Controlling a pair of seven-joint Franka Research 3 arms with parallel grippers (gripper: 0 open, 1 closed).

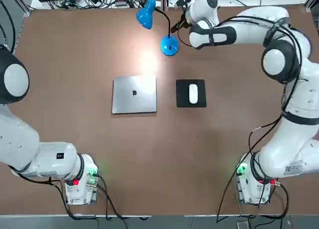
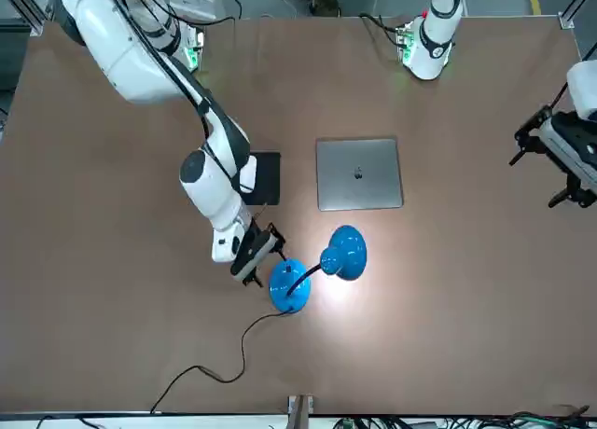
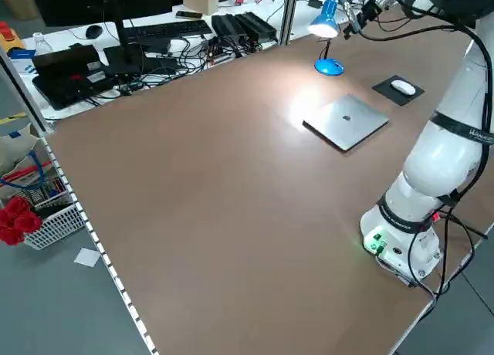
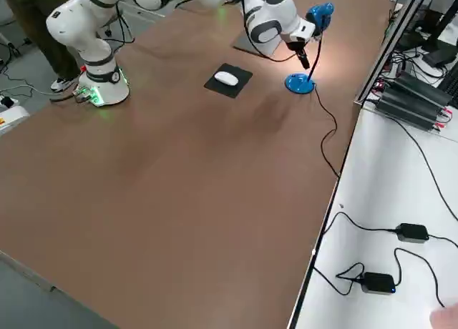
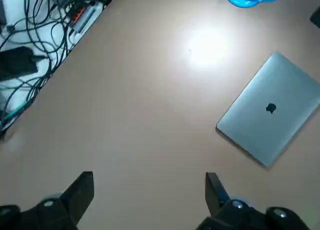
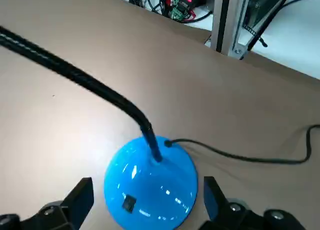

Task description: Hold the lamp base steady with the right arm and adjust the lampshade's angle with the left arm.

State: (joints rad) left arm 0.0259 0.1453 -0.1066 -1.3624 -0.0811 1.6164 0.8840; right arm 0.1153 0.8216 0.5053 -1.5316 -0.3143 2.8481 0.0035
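Right wrist view shows the right gripper (image 6: 149, 202), jaws wide and empty, angled toward the lamp base (image 6: 151, 182); top view omits the left gripper, open, empty (image 5: 150, 200).

- Silver rectangular laptop (image 1: 134, 95): on brown surface (image 1: 149, 164), left of black rectangular pad (image 1: 182, 100).
- White oval mouse (image 1: 193, 93): on pad.
- Round blue lamp base (image 1: 169, 46): beyond both.
- Blue conical lampshade (image 1: 145, 16): left of base.

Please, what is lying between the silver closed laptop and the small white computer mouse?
Only part of the black square mouse pad and bare brown tabletop; the top view shows this.
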